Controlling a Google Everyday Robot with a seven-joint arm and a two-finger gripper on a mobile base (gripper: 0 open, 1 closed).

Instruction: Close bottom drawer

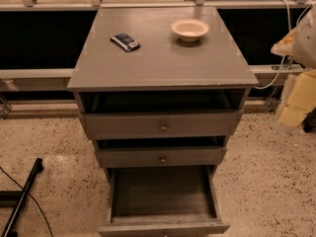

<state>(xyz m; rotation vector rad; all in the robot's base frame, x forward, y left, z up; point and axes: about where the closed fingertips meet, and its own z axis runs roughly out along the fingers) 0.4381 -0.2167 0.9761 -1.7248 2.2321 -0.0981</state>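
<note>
Drawers of a grey wooden cabinet (163, 83) are seen from above and in front, all three standing open by different amounts. The bottom drawer (163, 199) is drawn out farthest, at the lower edge of the view, so that its dark plank floor is exposed and nothing is seen lying in it; its front is cut off by the frame's edge. The middle drawer (162, 157) is open by only a narrow gap, and the top drawer (162, 125), the widest, shows a deeper dark opening behind its front. A round brass knob is fixed at the centre of each of these two upper fronts.

On the worktop (163, 63) a pale shallow bowl (190, 29) is placed toward the back right, and a small dark packet (125, 41) lies well apart from it toward the back left.

The end effector (295, 100) is seen as a pale cream shape at the right edge, beside the cabinet and well apart from the bottom drawer. Whether it is open or closed cannot be told, and nothing is seen held in it.

The cabinet stands on a speckled floor (54, 142).
</note>
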